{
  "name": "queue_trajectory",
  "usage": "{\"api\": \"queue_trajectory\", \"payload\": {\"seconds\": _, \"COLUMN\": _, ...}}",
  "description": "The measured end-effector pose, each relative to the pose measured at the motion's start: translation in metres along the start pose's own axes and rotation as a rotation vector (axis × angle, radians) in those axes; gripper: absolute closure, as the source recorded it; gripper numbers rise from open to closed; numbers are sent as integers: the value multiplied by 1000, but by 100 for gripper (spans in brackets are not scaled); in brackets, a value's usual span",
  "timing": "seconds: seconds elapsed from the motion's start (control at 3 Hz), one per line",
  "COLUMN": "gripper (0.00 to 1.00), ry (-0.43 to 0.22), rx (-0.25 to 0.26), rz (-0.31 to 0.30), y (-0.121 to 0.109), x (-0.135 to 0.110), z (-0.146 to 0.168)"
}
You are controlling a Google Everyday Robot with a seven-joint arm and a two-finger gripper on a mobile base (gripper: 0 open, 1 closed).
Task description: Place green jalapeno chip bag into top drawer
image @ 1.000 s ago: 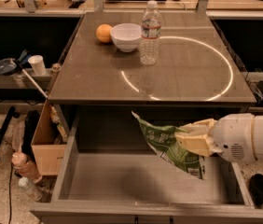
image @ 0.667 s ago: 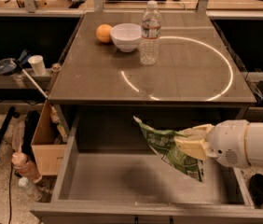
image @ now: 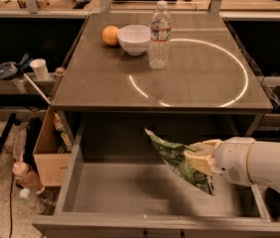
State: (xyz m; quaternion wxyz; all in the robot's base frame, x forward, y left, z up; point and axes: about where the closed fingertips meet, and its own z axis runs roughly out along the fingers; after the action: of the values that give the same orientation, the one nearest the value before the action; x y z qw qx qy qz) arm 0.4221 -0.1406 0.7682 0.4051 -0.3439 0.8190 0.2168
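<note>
Crinkled green jalapeno chip bag (image: 172, 153) hangs tilted in the gripper (image: 195, 155) above the open grey top drawer (image: 125, 192).

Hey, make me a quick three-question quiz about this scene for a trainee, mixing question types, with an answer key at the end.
1. What sits between the orange and the water bottle on the table? A white bowl, B plate, C can.
2. True or false: the top drawer stands open.
3. Fill in: the gripper, above that drawer, is shut on the ___.
Key: 1 A; 2 true; 3 green jalapeno chip bag.
</note>
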Motion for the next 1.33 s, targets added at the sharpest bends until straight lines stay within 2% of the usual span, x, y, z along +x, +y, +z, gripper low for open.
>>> {"api": "queue_trajectory", "payload": {"seconds": 0.33, "gripper": 100, "ry": 23, "rx": 30, "rz": 11, "y": -11, "x": 14, "z": 12}}
{"api": "queue_trajectory", "payload": {"seconds": 0.67, "gripper": 100, "ry": 49, "rx": 39, "rz": 32, "y": -19, "x": 28, "z": 23}}
{"api": "queue_trajectory", "payload": {"seconds": 1.0, "gripper": 86, "ry": 53, "rx": 40, "rz": 35, "y": -21, "x": 30, "z": 25}}
{"api": "queue_trajectory", "payload": {"seconds": 1.33, "gripper": 55, "ry": 53, "rx": 40, "rz": 35, "y": -21, "x": 30, "z": 25}}
